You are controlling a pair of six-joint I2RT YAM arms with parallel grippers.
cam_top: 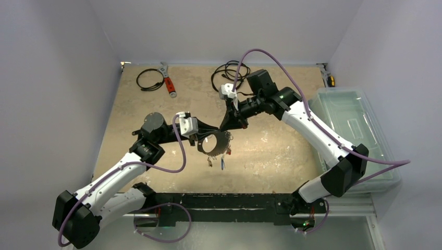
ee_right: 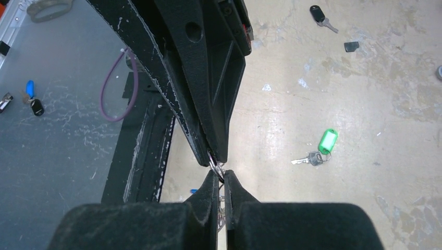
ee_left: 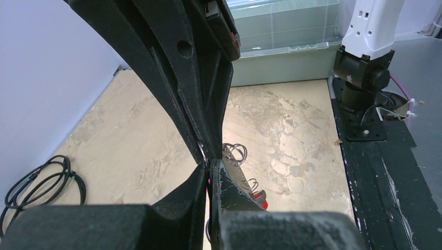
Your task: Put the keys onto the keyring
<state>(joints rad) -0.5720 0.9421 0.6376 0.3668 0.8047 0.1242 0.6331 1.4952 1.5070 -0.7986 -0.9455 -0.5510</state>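
Metal keyring (cam_top: 212,141) hangs above tabletop (cam_top: 271,151), left gripper (ee_left: 207,160) clamped on its edge, right gripper (ee_right: 218,172) pinching a key loop (ee_right: 216,165). Thin grips: any twist could slip, dropping keys (cam_top: 221,159).

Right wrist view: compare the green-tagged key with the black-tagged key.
The green-tagged key has a bright green tag, the black-tagged key a dark one. The green one lies mid-frame, blade pointing left; the black one near the top edge, blade pointing right. Both lie loose on the table.
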